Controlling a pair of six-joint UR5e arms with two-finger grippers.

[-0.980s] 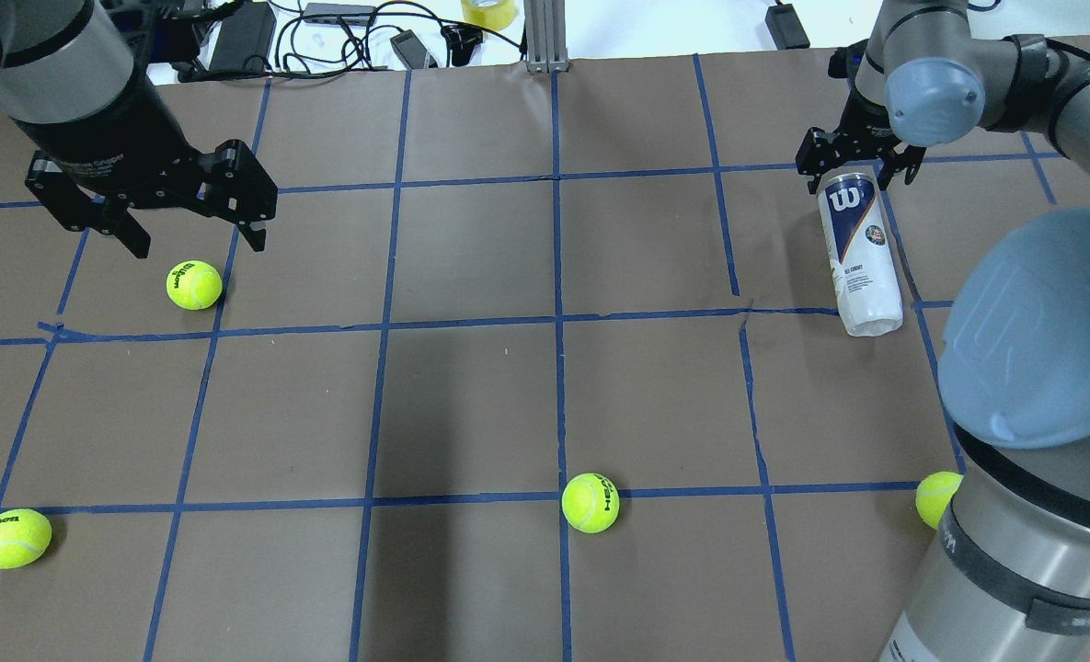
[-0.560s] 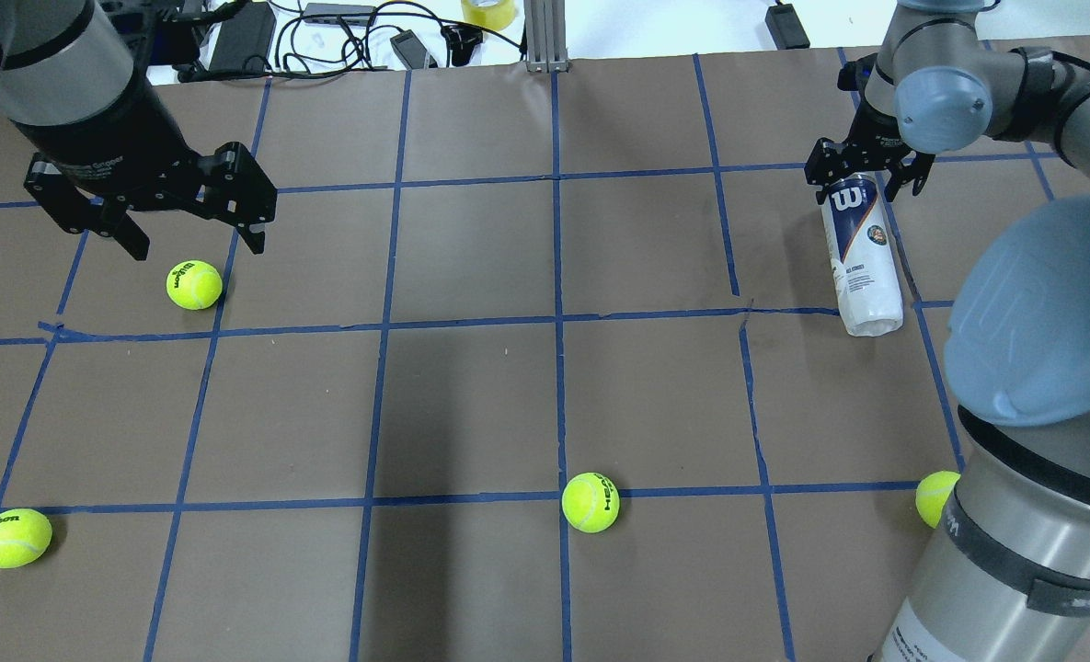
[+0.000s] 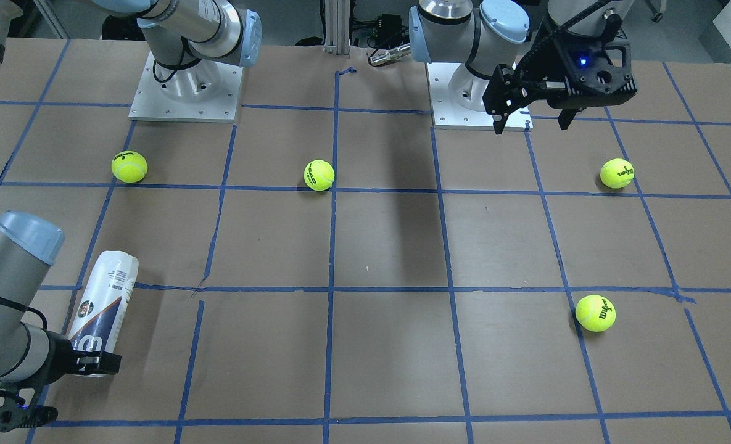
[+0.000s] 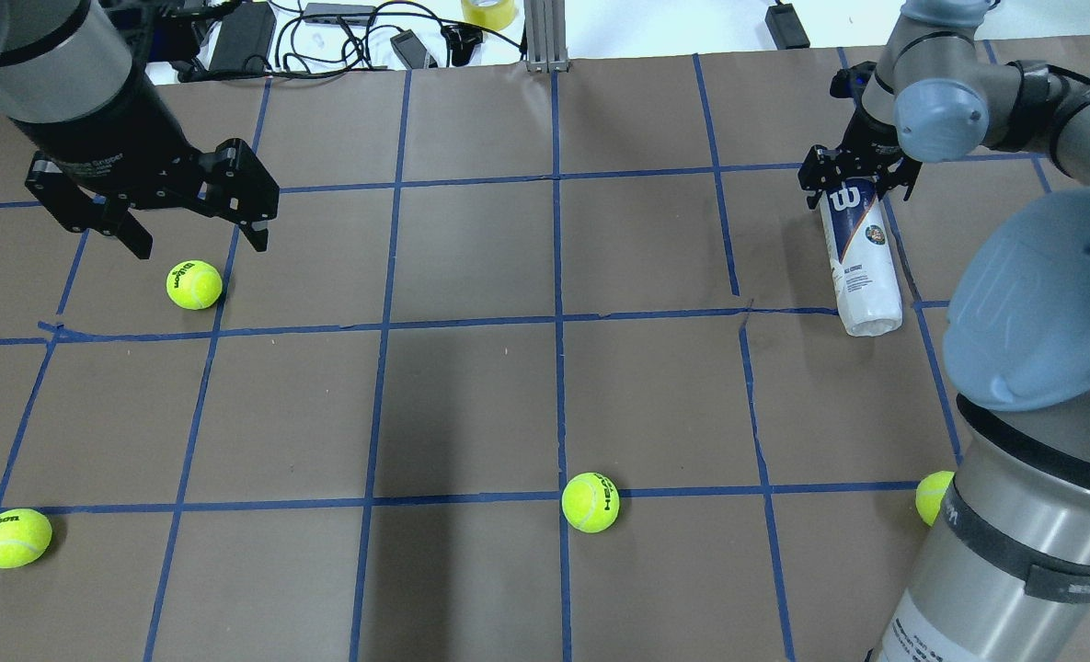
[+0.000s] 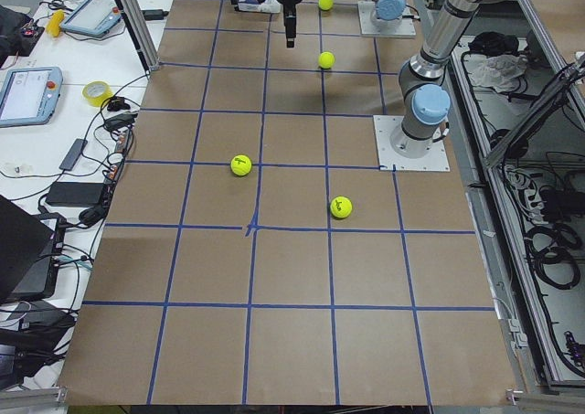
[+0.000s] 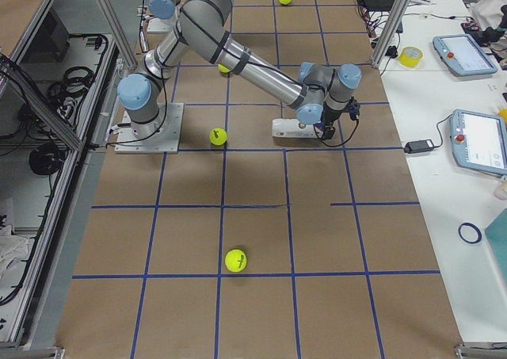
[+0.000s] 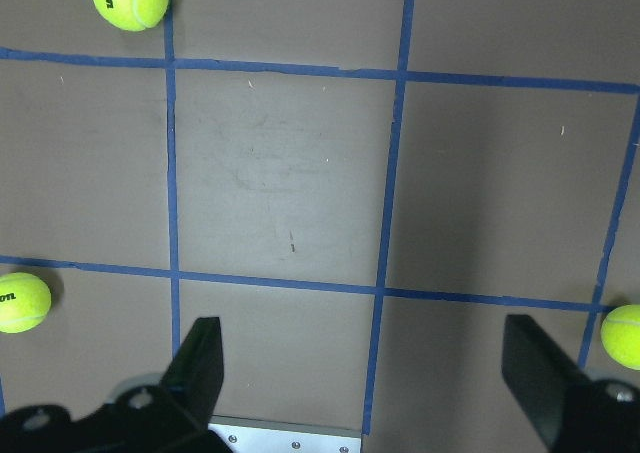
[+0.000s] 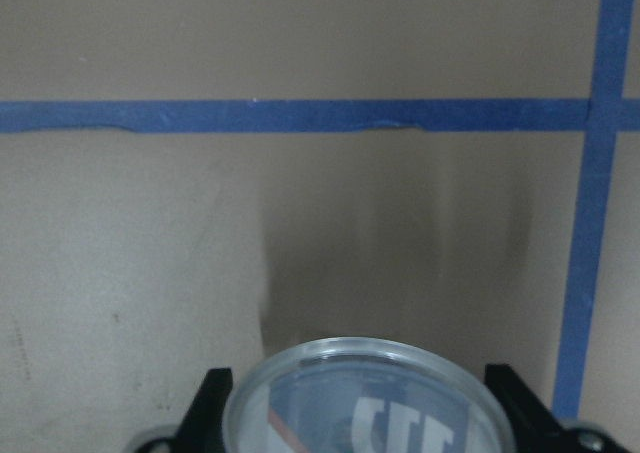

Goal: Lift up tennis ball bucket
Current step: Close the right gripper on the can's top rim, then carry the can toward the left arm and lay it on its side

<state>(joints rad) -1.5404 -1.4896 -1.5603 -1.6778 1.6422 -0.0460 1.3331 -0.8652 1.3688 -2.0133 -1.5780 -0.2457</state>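
The tennis ball bucket point(image 4: 861, 267) lies on its side at the table's right, white and navy with a "W". It also shows in the front view point(image 3: 105, 290) and the right view point(image 6: 285, 127). My right gripper point(image 4: 857, 180) is open, with one finger on each side of the can's far end. In the right wrist view the can's clear rim point(image 8: 300, 365) nearly fills the gap between the fingers point(image 8: 212, 398); I cannot tell if they touch it. My left gripper point(image 4: 199, 245) hangs open and empty above bare table between tennis balls.
More tennis balls lie at the near left point(image 4: 14, 538), the near middle point(image 4: 590, 502) and by the right arm's base point(image 4: 933, 496). Cables, chargers and a tape roll point(image 4: 488, 11) sit beyond the far edge.
My right gripper has come down over the can's far end and now covers part of the "W". The can still lies on the table. The left arm has not moved.
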